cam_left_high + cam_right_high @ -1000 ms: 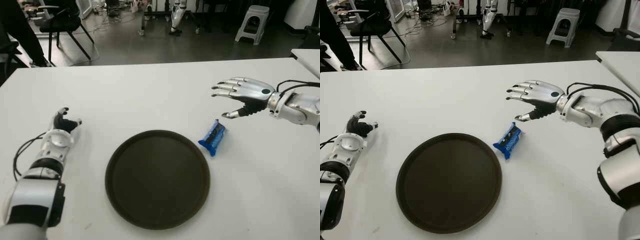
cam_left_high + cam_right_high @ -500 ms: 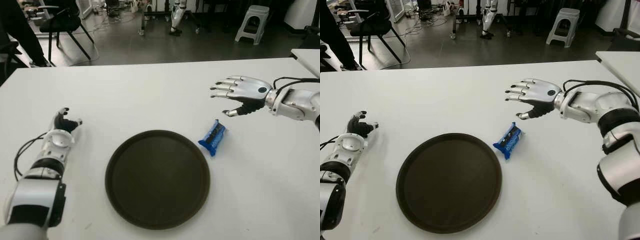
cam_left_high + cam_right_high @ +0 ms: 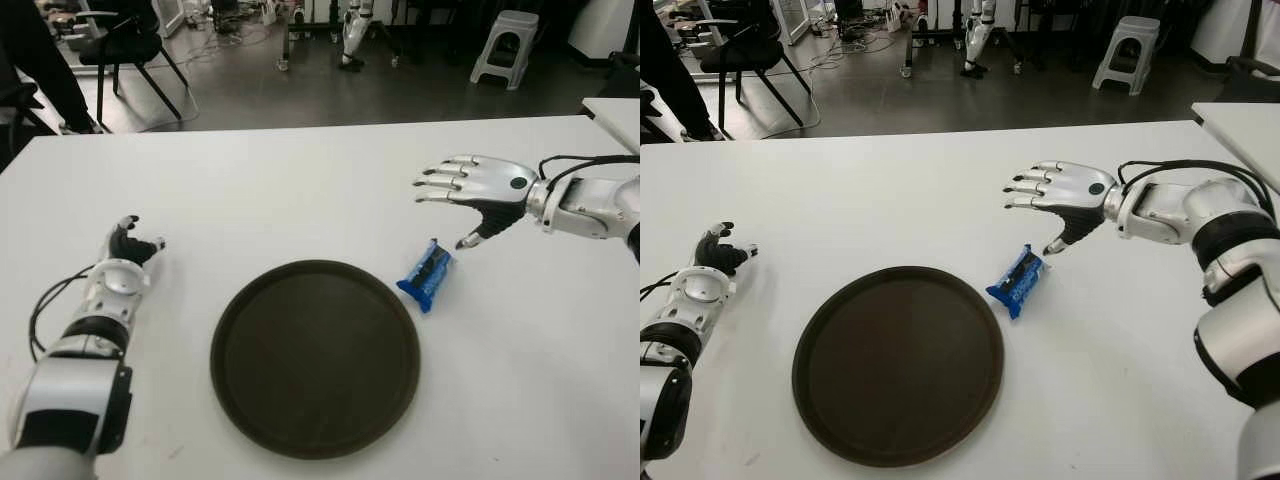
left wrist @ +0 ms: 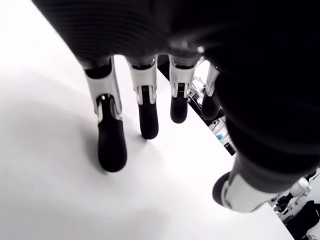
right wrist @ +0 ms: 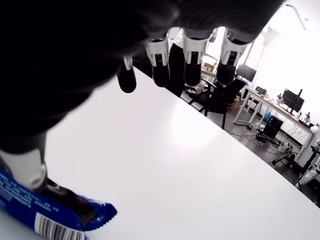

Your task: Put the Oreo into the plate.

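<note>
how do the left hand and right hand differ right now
The right hand is held above the table with fingers spread, thumb pointing down at the Oreo pack; the left hand shows low at the table's left side, left of the plate, far from the pack. Both hold nothing.

My right hand (image 3: 478, 192) wears a polished, silvery shell over its back, glossy enough to catch the light, while my fingertips (image 5: 126, 80) end in dark, matt pads that look rubbery. Just below my thumb the Oreo (image 3: 425, 276) sits in a shiny blue plastic wrapper, crinkled at its sealed ends, with a printed barcode. Left of the Oreo the plate (image 3: 315, 357) is dark brown, smooth and dull, with only a faint sheen along its rim. The table (image 3: 300, 190) around the plate is plain white, smooth and matt. Far left of the plate, my left hand (image 3: 124, 254) shows the same silvery casing and black pads
</note>
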`<action>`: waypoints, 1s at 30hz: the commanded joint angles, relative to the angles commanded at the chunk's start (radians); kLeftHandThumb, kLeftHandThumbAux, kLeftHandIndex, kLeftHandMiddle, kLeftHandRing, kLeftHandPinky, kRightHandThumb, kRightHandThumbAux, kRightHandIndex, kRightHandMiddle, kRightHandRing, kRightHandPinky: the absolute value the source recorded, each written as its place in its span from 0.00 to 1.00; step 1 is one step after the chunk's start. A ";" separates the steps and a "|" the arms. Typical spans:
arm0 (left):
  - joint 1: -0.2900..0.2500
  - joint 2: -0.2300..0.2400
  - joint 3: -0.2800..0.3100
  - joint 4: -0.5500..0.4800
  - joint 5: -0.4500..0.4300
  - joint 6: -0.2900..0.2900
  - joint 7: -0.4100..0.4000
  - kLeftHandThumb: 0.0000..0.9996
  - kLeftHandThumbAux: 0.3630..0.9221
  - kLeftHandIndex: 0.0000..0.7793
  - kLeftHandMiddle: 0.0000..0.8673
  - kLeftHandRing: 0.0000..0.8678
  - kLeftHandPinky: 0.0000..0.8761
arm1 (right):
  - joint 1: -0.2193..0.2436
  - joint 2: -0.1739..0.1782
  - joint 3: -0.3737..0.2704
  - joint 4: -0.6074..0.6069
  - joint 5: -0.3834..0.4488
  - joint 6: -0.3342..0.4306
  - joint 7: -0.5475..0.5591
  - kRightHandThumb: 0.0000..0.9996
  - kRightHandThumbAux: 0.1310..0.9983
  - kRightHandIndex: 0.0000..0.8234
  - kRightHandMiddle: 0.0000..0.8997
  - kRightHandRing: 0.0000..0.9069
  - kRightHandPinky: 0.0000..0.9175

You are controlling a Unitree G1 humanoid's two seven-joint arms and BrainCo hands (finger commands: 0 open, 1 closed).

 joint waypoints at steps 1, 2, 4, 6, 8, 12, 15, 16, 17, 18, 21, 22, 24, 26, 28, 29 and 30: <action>0.000 0.001 -0.003 0.000 0.004 0.001 0.002 0.27 0.68 0.06 0.14 0.16 0.16 | -0.002 -0.001 0.008 -0.002 -0.011 0.008 -0.012 0.06 0.71 0.00 0.00 0.00 0.00; 0.000 0.001 -0.006 0.001 0.006 0.002 0.004 0.27 0.68 0.06 0.14 0.16 0.16 | -0.003 -0.001 0.014 -0.002 -0.019 0.013 -0.021 0.06 0.73 0.00 0.00 0.00 0.00; 0.001 0.001 -0.006 0.001 0.006 0.001 0.007 0.26 0.68 0.06 0.14 0.16 0.16 | -0.005 0.001 0.024 0.001 -0.031 0.022 -0.037 0.04 0.78 0.00 0.00 0.00 0.00; 0.002 0.000 -0.002 0.000 0.001 -0.002 0.009 0.28 0.68 0.07 0.15 0.17 0.18 | -0.006 0.005 0.036 0.005 -0.043 0.035 -0.054 0.02 0.82 0.00 0.00 0.00 0.00; 0.002 -0.001 0.001 0.000 -0.003 -0.002 0.009 0.29 0.68 0.08 0.16 0.19 0.21 | -0.007 0.007 0.043 0.009 -0.050 0.043 -0.064 0.01 0.84 0.00 0.00 0.00 0.00; 0.003 -0.001 0.006 0.000 -0.009 -0.004 0.006 0.29 0.67 0.08 0.17 0.19 0.21 | -0.007 0.009 0.051 0.016 -0.054 0.049 -0.090 0.00 0.87 0.00 0.00 0.00 0.00; 0.003 -0.001 0.008 0.000 -0.010 -0.005 0.005 0.29 0.67 0.08 0.16 0.19 0.20 | -0.008 0.011 0.058 0.021 -0.054 0.051 -0.106 0.00 0.87 0.00 0.00 0.00 0.00; 0.002 -0.001 0.011 0.000 -0.013 -0.006 0.003 0.29 0.66 0.08 0.16 0.18 0.19 | -0.006 0.011 0.059 0.021 -0.053 0.055 -0.113 0.00 0.87 0.00 0.00 0.00 0.00; 0.002 -0.002 0.014 0.000 -0.015 -0.006 0.001 0.29 0.67 0.07 0.16 0.19 0.20 | -0.005 0.012 0.059 0.021 -0.053 0.058 -0.118 0.00 0.87 0.00 0.00 0.00 0.00; 0.002 -0.001 0.016 0.000 -0.017 -0.006 -0.001 0.29 0.67 0.07 0.16 0.19 0.20 | -0.004 0.010 0.060 0.020 -0.052 0.059 -0.121 0.00 0.88 0.00 0.00 0.00 0.00; 0.003 -0.001 0.019 0.000 -0.020 -0.006 -0.006 0.28 0.68 0.07 0.16 0.19 0.21 | -0.005 0.009 0.065 0.019 -0.054 0.064 -0.123 0.00 0.88 0.00 0.00 0.00 0.00; 0.003 -0.001 0.020 0.000 -0.020 -0.006 -0.007 0.28 0.68 0.07 0.16 0.19 0.21 | -0.006 0.009 0.067 0.020 -0.056 0.066 -0.122 0.00 0.88 0.00 0.00 0.00 0.00; 0.003 -0.001 0.021 0.001 -0.020 -0.006 -0.008 0.28 0.68 0.07 0.16 0.19 0.21 | -0.008 0.010 0.072 0.020 -0.059 0.068 -0.118 0.00 0.88 0.00 0.00 0.00 0.00; 0.003 0.000 0.019 0.001 -0.017 -0.004 -0.009 0.27 0.68 0.06 0.15 0.19 0.21 | -0.013 0.011 0.081 0.020 -0.067 0.070 -0.111 0.00 0.88 0.00 0.00 0.00 0.00; 0.002 0.001 0.015 0.001 -0.013 -0.003 -0.010 0.26 0.68 0.06 0.15 0.18 0.19 | -0.017 0.011 0.090 0.020 -0.074 0.072 -0.106 0.00 0.88 0.00 0.00 0.00 0.00; 0.002 0.002 0.014 0.001 -0.011 -0.002 -0.011 0.26 0.67 0.06 0.15 0.18 0.18 | -0.018 0.011 0.093 0.020 -0.076 0.075 -0.103 0.00 0.88 0.00 0.00 0.00 0.00; 0.002 0.002 0.013 0.001 -0.010 -0.002 -0.011 0.26 0.68 0.05 0.14 0.18 0.18 | -0.018 0.011 0.096 0.019 -0.078 0.077 -0.102 0.00 0.88 0.00 0.00 0.00 0.00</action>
